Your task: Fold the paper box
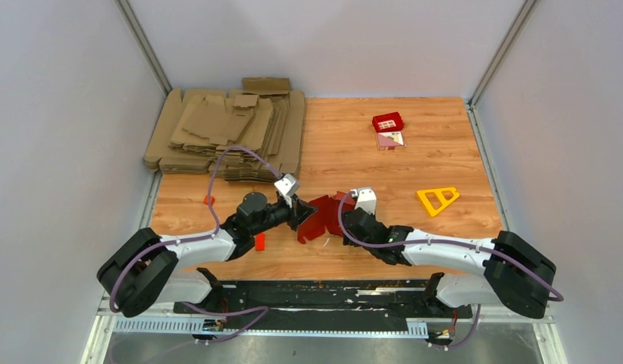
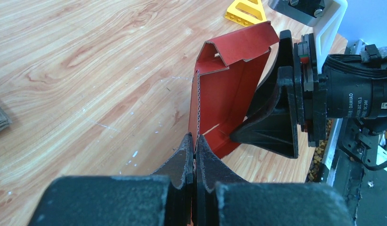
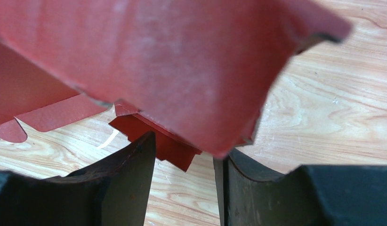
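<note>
Red paper box (image 1: 322,216), part-folded: sits at the near middle of the wooden table (image 1: 354,144), directly between the two grippers and touching both. Looks like an open trough, with one long wall standing upright, a second wall angled away from it, and a notched flap bent over at the far end. Shows bare corrugated edge along the upright wall in the left wrist view.

Left gripper (image 1: 299,214): reaches in from the left and clamps fully closed on the near bottom edge of the upright wall. Leaves no gap between the fingers (image 2: 184,157), only the thickness of the card pinched there.

Right gripper (image 1: 345,214): meets the box from the opposite side. Presses one black finger (image 2: 271,122) flat against the outside of the angled wall, low down, in the left wrist view. Stands roughly half open in its own wrist view, with wood grain and a lower red flap visible through the gap. Has its fingertips tucked under a broad red panel that fills the top of that view, so cannot tell whether the tips grip the card or merely rest against it.

Elsewhere on the table, well apart from the box: a stack of flat brown cardboard sheets (image 1: 225,133) at the far left corner, and a yellow triangular frame (image 1: 437,199) off to the right.
</note>
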